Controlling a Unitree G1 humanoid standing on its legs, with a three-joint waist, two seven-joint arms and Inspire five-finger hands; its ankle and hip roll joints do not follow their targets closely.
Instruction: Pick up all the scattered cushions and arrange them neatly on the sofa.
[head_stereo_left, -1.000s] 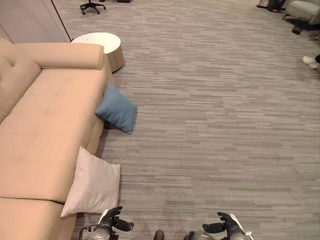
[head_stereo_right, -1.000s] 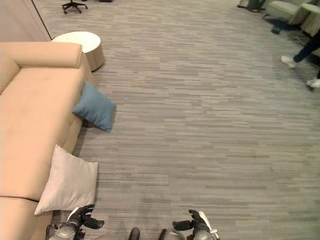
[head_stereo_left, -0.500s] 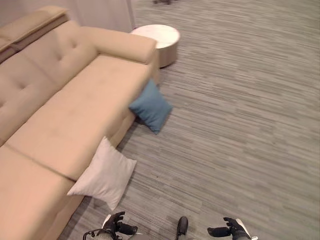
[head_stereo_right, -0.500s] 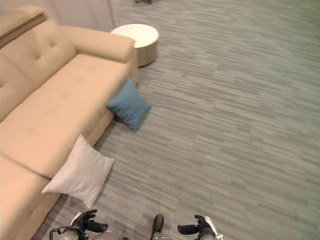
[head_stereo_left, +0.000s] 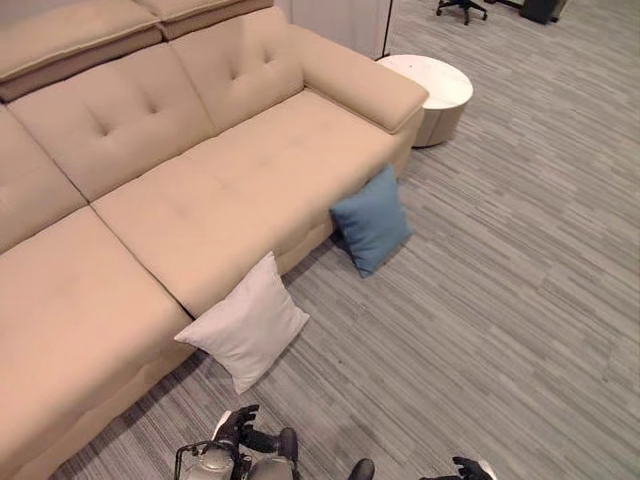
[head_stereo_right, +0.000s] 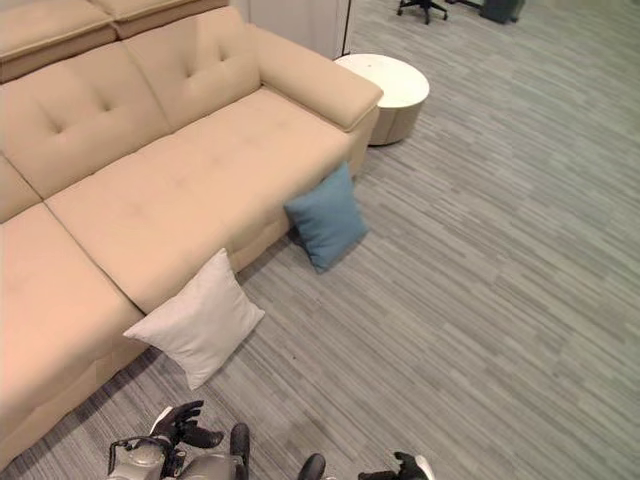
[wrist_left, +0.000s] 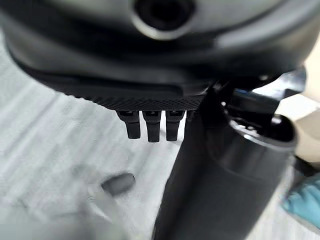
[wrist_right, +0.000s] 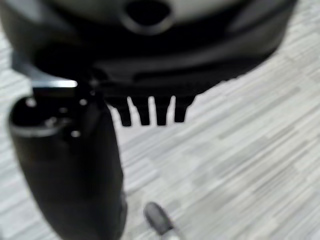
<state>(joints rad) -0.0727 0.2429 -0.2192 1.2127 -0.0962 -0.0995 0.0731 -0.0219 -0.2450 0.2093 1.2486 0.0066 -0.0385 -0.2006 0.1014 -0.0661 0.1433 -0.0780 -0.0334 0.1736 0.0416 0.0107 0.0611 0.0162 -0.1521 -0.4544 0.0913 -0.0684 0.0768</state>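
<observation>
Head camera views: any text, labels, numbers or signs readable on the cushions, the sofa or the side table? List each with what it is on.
None can be read.
White cushion: plain, no print.
Blue cushion: plain, no print.
Sofa: plain upholstery, no tag in sight.
Round white table: bare top, no marking.
Left hand and right hand: no legible label.

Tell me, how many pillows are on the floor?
2. The white pillow leans on the sofa front, nearest the robot. The blue pillow leans farther along, near the sofa's arm.
</observation>
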